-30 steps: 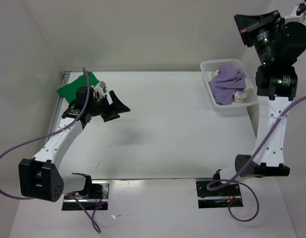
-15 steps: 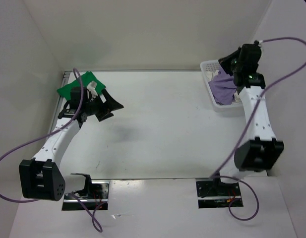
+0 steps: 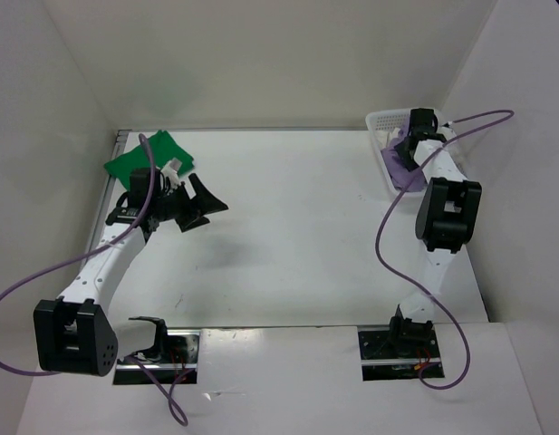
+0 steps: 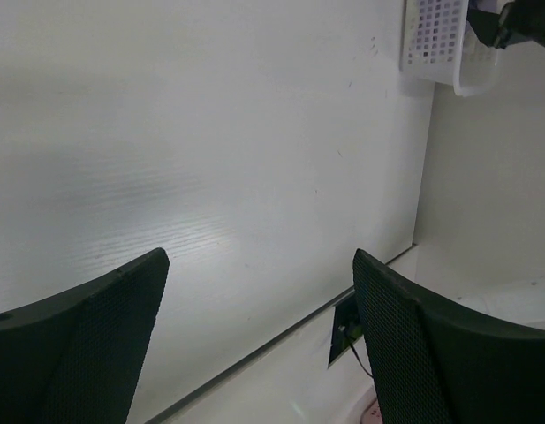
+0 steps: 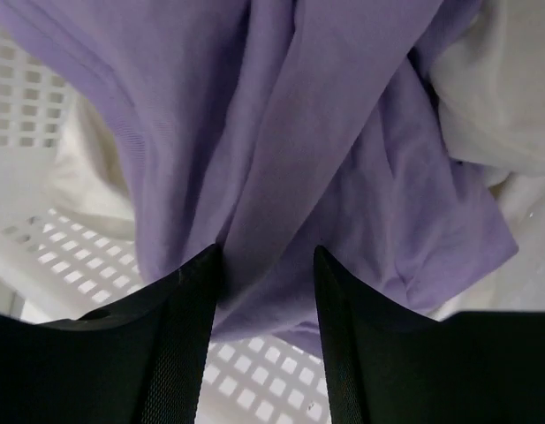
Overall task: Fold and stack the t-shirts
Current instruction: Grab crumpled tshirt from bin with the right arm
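Note:
A folded green t-shirt [image 3: 139,160] lies at the table's far left corner. A purple t-shirt [image 5: 343,132] is heaped in the white basket [image 3: 379,120] at the far right, over a white t-shirt [image 5: 502,88]. My right gripper [image 5: 268,265] is down inside the basket, open, its fingers on either side of a hanging fold of the purple cloth. In the top view the right gripper [image 3: 408,136] sits over the basket's rim and the purple t-shirt [image 3: 397,163] shows beside it. My left gripper [image 3: 207,207] hovers open and empty just right of the green t-shirt.
The basket's perforated wall [image 5: 51,247] is close on the right gripper's left side. In the left wrist view the basket [image 4: 435,35] shows far across the white table [image 4: 210,159]. White walls enclose the table on three sides.
The right arm has swung down from high above into the basket, and its gripper has gone from shut to open around the purple fold. The left gripper shifted slightly.

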Controlling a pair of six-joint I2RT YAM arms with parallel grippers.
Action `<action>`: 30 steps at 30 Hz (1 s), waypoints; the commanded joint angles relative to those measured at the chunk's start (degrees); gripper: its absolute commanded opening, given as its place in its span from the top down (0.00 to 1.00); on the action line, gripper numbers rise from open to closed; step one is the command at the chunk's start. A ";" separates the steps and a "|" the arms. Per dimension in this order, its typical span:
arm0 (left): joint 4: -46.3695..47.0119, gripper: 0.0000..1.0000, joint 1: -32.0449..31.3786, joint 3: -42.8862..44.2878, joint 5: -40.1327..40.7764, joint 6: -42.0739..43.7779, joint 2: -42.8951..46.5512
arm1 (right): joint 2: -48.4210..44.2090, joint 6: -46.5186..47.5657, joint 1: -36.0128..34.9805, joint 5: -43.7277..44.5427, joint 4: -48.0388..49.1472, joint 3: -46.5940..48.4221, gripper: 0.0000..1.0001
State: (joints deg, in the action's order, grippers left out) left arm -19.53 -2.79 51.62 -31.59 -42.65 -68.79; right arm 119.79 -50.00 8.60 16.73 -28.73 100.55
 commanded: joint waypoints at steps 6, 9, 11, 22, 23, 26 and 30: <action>1.69 0.08 -0.03 -0.29 -4.44 2.04 -1.78 | 6.60 -7.92 -3.06 6.56 -3.55 7.13 0.51; 2.21 0.08 -0.03 -0.29 -4.96 2.05 -2.39 | 5.98 -9.94 -3.68 5.15 -0.98 4.92 0.72; 2.21 0.08 -0.03 0.24 -5.50 2.05 -2.92 | 4.67 -9.94 -4.20 4.63 -0.11 4.30 0.84; 3.45 0.08 -0.03 3.22 -6.55 1.52 -5.12 | -19.40 0.32 -3.16 5.34 6.49 -2.91 0.93; 3.45 0.08 -0.03 3.75 -6.55 1.52 -5.12 | -20.63 1.12 -3.15 5.33 6.49 -2.91 0.94; 3.45 0.08 -0.03 5.77 -6.02 1.52 -6.53 | -25.99 3.85 -2.10 2.44 7.10 -4.13 0.94; 3.45 0.08 -0.03 7.45 -4.27 1.52 -7.14 | -31.36 6.58 -2.10 -7.19 7.12 -1.34 0.96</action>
State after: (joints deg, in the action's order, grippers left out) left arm -17.91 -2.79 55.99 -36.16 -42.02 -75.92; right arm 92.05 -47.33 6.20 16.97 -24.53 97.12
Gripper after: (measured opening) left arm 0.916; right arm 0.052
